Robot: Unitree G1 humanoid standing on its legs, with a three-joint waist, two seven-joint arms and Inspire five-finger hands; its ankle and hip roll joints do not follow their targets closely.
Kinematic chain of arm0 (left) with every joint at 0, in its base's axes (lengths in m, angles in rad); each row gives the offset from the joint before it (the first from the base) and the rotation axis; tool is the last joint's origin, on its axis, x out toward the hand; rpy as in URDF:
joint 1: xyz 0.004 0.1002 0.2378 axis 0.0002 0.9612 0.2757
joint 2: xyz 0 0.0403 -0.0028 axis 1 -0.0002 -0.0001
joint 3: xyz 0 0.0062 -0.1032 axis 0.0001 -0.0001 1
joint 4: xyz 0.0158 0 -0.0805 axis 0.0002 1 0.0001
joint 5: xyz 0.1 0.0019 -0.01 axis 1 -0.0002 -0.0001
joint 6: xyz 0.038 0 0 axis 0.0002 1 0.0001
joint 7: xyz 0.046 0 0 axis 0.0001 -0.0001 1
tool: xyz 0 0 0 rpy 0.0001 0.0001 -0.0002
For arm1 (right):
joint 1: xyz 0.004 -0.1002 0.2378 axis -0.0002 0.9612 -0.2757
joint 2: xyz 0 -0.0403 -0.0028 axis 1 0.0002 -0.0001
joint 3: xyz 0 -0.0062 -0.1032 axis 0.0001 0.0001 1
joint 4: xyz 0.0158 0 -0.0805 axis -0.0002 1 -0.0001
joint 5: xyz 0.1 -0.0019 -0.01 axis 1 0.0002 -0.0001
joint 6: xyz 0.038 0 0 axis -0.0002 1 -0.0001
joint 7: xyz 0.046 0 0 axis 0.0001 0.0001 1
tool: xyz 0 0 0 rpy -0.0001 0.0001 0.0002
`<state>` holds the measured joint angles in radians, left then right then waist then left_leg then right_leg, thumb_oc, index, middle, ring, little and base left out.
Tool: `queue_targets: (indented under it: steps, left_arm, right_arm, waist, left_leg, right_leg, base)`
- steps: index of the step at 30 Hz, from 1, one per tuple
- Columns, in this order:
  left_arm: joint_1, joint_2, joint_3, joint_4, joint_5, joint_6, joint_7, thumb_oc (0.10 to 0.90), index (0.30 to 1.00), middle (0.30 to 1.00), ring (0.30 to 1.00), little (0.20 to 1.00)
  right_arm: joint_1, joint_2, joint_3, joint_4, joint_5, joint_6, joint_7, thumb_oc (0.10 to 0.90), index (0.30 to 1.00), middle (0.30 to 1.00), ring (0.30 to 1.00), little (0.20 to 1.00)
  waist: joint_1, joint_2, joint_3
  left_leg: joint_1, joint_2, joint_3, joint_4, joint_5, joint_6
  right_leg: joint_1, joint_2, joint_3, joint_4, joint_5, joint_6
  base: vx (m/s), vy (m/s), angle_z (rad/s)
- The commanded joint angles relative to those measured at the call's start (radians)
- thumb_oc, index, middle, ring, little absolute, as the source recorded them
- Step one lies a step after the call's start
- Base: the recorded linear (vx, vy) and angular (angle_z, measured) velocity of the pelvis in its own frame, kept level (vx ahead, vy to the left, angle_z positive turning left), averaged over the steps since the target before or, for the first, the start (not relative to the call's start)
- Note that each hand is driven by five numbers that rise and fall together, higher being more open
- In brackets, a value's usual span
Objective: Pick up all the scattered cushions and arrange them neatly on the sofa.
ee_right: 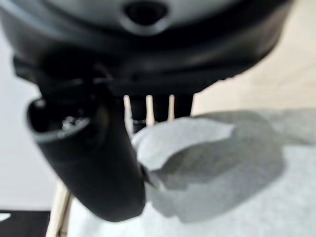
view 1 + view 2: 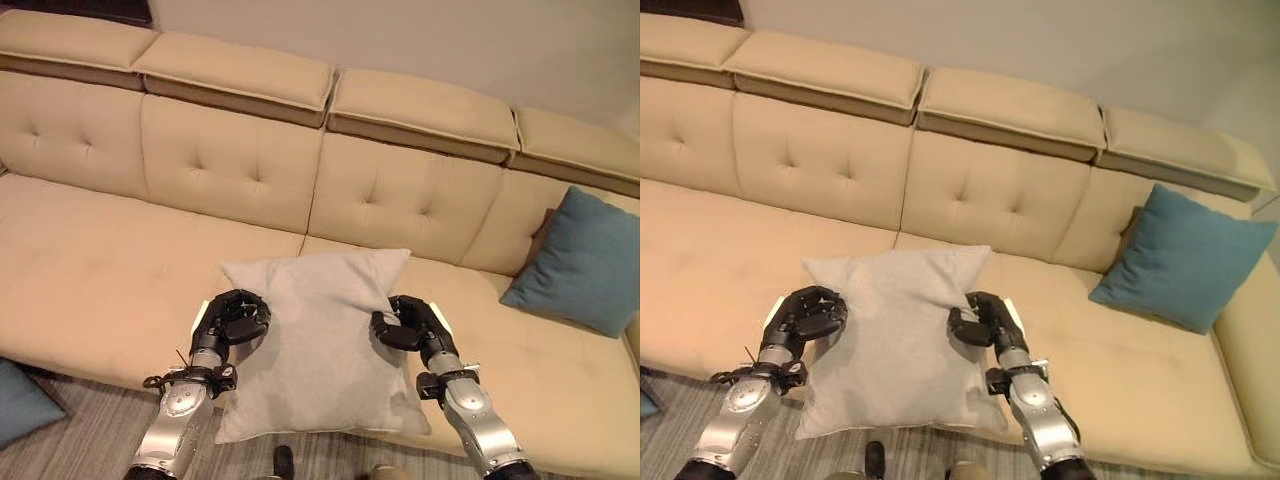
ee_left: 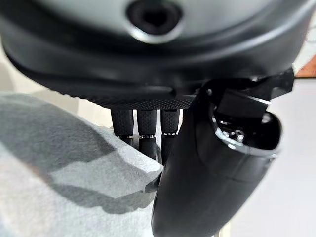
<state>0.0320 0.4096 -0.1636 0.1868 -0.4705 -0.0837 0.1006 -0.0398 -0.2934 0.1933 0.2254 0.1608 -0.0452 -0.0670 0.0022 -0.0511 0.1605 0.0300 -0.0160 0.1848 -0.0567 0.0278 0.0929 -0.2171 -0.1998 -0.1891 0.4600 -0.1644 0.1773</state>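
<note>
i have the grey cushion (image 2: pixel 318 335) held between both hands over the front edge of the beige sofa (image 2: pixel 90 270). its upper part is over the seat, near the seam between two seat sections, and its lower corners hang down past the seat front toward the striped floor (image 2: pixel 90 420). from the head cameras i can't tell whether it rests on the seat or is held just above it.

my left hand (image 2: pixel 236 316) is on the cushion's left edge, fingers curled in toward the fabric. in the left wrist view the thumb (image 3: pixel 212 168) and the fingers (image 3: pixel 148 131) close on a fold of the grey cloth, so i read it as clamped on the cushion.

my right hand (image 2: pixel 408 322) is on the opposite edge at about the same height. the right wrist view shows its thumb (image 1: pixel 94 158) and fingers (image 1: pixel 140 111) pinching a raised fold of the same cloth, so that one is clamped too.

a teal cushion (image 2: pixel 582 260) stands tilted against the backrest at the right end of the sofa, well apart from the grey one. the corner of another teal cushion (image 2: pixel 18 400) lies on the floor at the lower left, just in front of the sofa
</note>
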Motion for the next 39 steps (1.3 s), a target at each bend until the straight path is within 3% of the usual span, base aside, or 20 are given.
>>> queue_targets:
  steps: [1, 2, 3, 5, 7, 10, 12, 15, 18, 20, 26, 29, 32, 36, 39]
  left_arm:
    - [-0.062, -0.032, -0.017, -0.157, -0.019, -0.135, -0.040, 0.400, 0.300, 0.300, 0.300, 0.300]
    - [-0.060, -0.034, -0.010, -0.157, -0.020, -0.139, -0.045, 0.400, 0.300, 0.300, 0.300, 0.300]
    - [-0.061, -0.039, -0.013, -0.159, -0.021, -0.140, -0.050, 0.400, 0.300, 0.300, 0.300, 0.300]
    - [-0.070, -0.059, -0.020, -0.152, -0.023, -0.145, -0.055, 0.400, 0.300, 0.300, 0.300, 0.300]
    - [-0.080, -0.064, -0.024, -0.149, -0.028, -0.148, -0.061, 0.400, 0.300, 0.300, 0.300, 0.300]
    - [-0.101, -0.071, -0.039, -0.144, -0.020, -0.149, -0.063, 0.400, 0.300, 0.300, 0.300, 0.300]
    - [-0.112, -0.082, -0.034, -0.149, -0.024, -0.149, -0.046, 0.400, 0.300, 0.300, 0.300, 0.300]
    - [-0.113, -0.085, -0.032, -0.162, -0.020, -0.151, -0.038, 0.400, 0.300, 0.300, 0.300, 0.300]
    - [-0.129, -0.087, -0.037, -0.167, -0.009, -0.155, -0.019, 0.400, 0.300, 0.300, 0.300, 0.300]
    - [-0.127, -0.093, -0.041, -0.168, -0.012, -0.155, -0.022, 0.400, 0.300, 0.300, 0.300, 0.300]
    - [-0.120, -0.089, -0.055, -0.194, 0.031, -0.153, -0.006, 0.400, 0.300, 0.300, 0.300, 0.300]
    - [-0.170, -0.084, -0.071, -0.192, 0.089, -0.174, 0.047, 0.400, 0.300, 0.300, 0.300, 0.300]
    - [-0.296, -0.079, -0.109, -0.151, 0.149, -0.199, 0.120, 0.400, 0.300, 0.300, 0.300, 0.300]
    - [-0.682, -0.072, -0.217, 0.001, 0.262, -0.248, 0.302, 0.400, 0.300, 0.300, 0.300, 0.300]
    - [-0.832, -0.068, -0.247, 0.091, 0.309, -0.261, 0.397, 0.400, 0.300, 0.300, 0.300, 0.300]
  right_arm:
    - [-0.119, -0.013, -0.023, -0.088, 0.000, -0.112, -0.003, 0.400, 0.300, 0.300, 0.300, 0.300]
    - [-0.123, -0.011, -0.019, -0.081, 0.002, -0.113, 0.000, 0.400, 0.300, 0.300, 0.300, 0.300]
    - [-0.121, -0.016, -0.017, -0.087, -0.001, -0.115, 0.000, 0.400, 0.300, 0.300, 0.300, 0.300]
    - [-0.111, -0.019, -0.032, -0.093, -0.012, -0.117, -0.002, 0.400, 0.300, 0.300, 0.300, 0.300]
    - [-0.107, -0.029, -0.040, -0.101, -0.012, -0.120, -0.008, 0.400, 0.300, 0.300, 0.300, 0.300]
    - [-0.092, -0.052, -0.054, -0.121, 0.003, -0.126, -0.015, 0.400, 0.300, 0.300, 0.300, 0.300]
    - [-0.091, -0.067, -0.042, -0.125, -0.003, -0.120, -0.020, 0.400, 0.300, 0.300, 0.300, 0.300]
    - [-0.092, -0.068, -0.036, -0.133, -0.007, -0.119, -0.023, 0.400, 0.300, 0.300, 0.300, 0.300]
    - [-0.094, -0.070, -0.029, -0.128, -0.007, -0.122, -0.038, 0.400, 0.300, 0.300, 0.300, 0.300]
    - [-0.090, -0.073, -0.031, -0.129, -0.014, -0.121, -0.041, 0.400, 0.300, 0.300, 0.300, 0.300]
    - [-0.080, -0.045, -0.041, -0.135, -0.016, -0.137, -0.077, 0.400, 0.300, 0.300, 0.300, 0.300]
    - [-0.148, -0.008, -0.031, -0.091, -0.021, -0.164, -0.141, 0.400, 0.300, 0.300, 0.300, 0.300]
    - [-0.274, -0.011, 0.000, -0.041, -0.056, -0.180, -0.209, 0.400, 0.300, 0.300, 0.300, 0.300]
    - [-0.557, -0.019, 0.062, 0.056, -0.129, -0.209, -0.376, 0.400, 0.300, 0.300, 0.300, 0.300]
    - [-0.683, -0.033, 0.077, 0.117, -0.159, -0.227, -0.461, 0.400, 0.300, 0.300, 0.300, 0.300]
  waist:
    - [0.020, -0.018, -0.087]
    - [0.031, -0.021, -0.088]
    - [0.034, -0.024, -0.089]
    - [0.019, -0.030, -0.095]
    - [0.015, -0.033, -0.102]
    - [-0.003, -0.042, -0.098]
    - [0.005, -0.047, -0.084]
    - [0.004, -0.043, -0.089]
    - [0.006, -0.027, -0.084]
    - [0.002, -0.010, -0.094]
    - [-0.009, 0.024, -0.103]
    - [-0.010, 0.039, -0.082]
    - [-0.005, 0.050, -0.065]
    - [-0.010, 0.070, -0.040]
    - [-0.008, 0.069, -0.047]
  left_leg:
    - [-0.031, 0.055, -0.050, 0.103, -0.125, -0.083]
    - [-0.020, 0.050, -0.035, 0.091, -0.125, -0.090]
    - [-0.014, 0.043, -0.029, 0.092, -0.129, -0.094]
    - [-0.010, 0.041, -0.029, 0.099, -0.131, -0.112]
    - [-0.016, 0.039, -0.025, 0.112, -0.135, -0.124]
    - [-0.062, 0.056, -0.024, 0.244, -0.156, -0.154]
    - [-0.132, 0.069, -0.062, 0.315, -0.147, -0.173]
    - [-0.144, 0.093, -0.082, 0.271, -0.121, -0.177]
    - [-0.160, 0.114, -0.109, 0.172, -0.052, -0.191]
    - [-0.134, 0.125, -0.098, 0.120, -0.037, -0.194]
    - [-0.025, 0.118, -0.066, 0.009, -0.029, -0.188]
    - [-0.027, 0.107, -0.046, -0.020, -0.033, -0.174]
    - [-0.088, 0.104, -0.043, -0.031, -0.024, -0.165]
    - [-0.256, 0.096, -0.069, -0.031, 0.016, -0.191]
    - [-0.329, 0.088, -0.080, -0.031, 0.036, -0.196]
  right_leg:
    - [0.107, 0.058, -0.074, -0.251, 0.128, -0.036]
    - [0.109, 0.052, -0.150, -0.316, 0.144, -0.028]
    - [0.144, 0.059, -0.161, -0.360, 0.142, -0.029]
    - [0.170, 0.089, -0.116, -0.391, 0.134, -0.038]
    - [0.183, 0.089, -0.131, -0.417, 0.140, -0.042]
    - [0.234, 0.090, -0.145, -0.472, 0.139, -0.060]
    - [0.257, 0.089, -0.143, -0.499, 0.135, -0.071]
    - [0.268, 0.096, -0.140, -0.515, 0.133, -0.070]
    - [0.285, 0.116, -0.109, -0.537, 0.123, -0.070]
    - [0.292, 0.120, -0.110, -0.546, 0.115, -0.068]
    - [0.299, 0.117, -0.080, -0.547, 0.114, -0.059]
    - [0.267, 0.106, -0.057, -0.547, 0.128, -0.043]
    - [0.182, 0.102, -0.034, -0.547, 0.149, -0.031]
    - [0.011, 0.084, -0.042, -0.547, 0.195, -0.014]
    - [-0.062, 0.078, -0.042, -0.547, 0.221, -0.010]
  base:
    - [0.08, -0.058, -0.69]
    - [0.08, -0.064, -0.46]
    - [0.11, -0.111, -0.19]
    - [0.11, -0.114, -0.07]
    - [0.07, -0.074, 0.20]
    - [0.05, -0.079, 0.26]
    - [0.02, -0.036, 0.17]
    - [0.04, 0.009, -0.22]
    - [0.09, 0.048, -0.20]
    - [0.08, 0.061, -0.38]
    - [0.12, 0.112, -0.12]
    - [-0.03, 0.140, -0.18]
    - [-0.20, 0.068, -0.21]
    - [-0.22, 0.040, 0.01]
    - [-0.13, 0.025, 0.09]
